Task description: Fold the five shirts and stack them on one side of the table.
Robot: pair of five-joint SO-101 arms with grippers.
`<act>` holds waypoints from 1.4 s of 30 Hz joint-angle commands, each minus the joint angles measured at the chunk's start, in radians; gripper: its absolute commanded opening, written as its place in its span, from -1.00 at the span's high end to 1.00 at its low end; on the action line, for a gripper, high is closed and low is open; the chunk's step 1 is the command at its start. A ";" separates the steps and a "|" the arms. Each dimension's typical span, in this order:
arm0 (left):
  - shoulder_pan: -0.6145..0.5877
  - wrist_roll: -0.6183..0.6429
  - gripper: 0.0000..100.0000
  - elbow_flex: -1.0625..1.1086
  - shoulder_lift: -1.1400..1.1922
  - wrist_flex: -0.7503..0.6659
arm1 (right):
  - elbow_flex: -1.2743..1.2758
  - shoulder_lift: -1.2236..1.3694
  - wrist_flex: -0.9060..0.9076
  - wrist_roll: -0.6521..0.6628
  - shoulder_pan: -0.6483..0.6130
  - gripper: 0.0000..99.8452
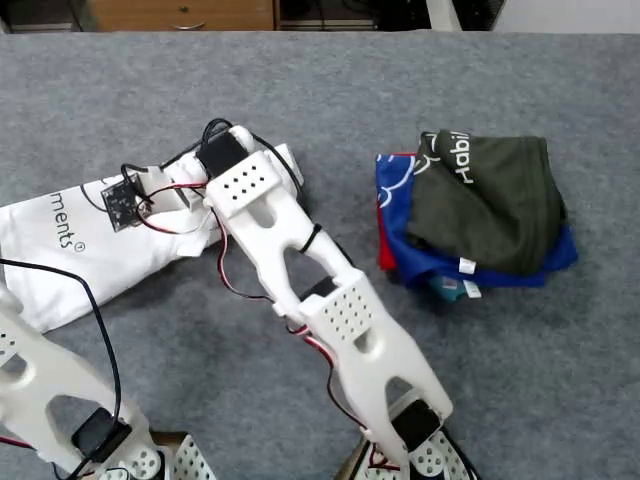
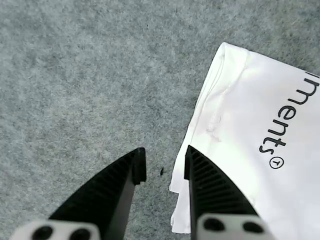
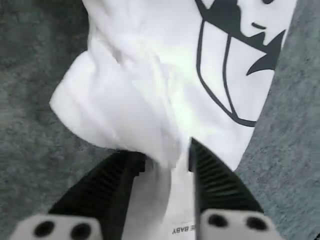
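The right gripper (image 3: pixel 167 160) has its black ribbed fingers (image 3: pixel 125 175) opening around a bunched fold of the white fabric shirt with black print (image 3: pixel 150 75), which spreads out beyond the fingertips over the grey carpeted table (image 3: pixel 30 60). The left gripper (image 2: pixel 164 162) has its fingers slightly apart above bare table, with the shirt's folded edge just beside one fingertip. A stack of folded shirts (image 1: pixel 490 200), dark olive on top, lies well apart from the right fingers.
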 commanded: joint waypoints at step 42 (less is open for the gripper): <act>-0.018 -0.012 0.72 0.029 -0.021 0.009 | 1.181 -0.722 -0.081 -0.512 -0.213 0.82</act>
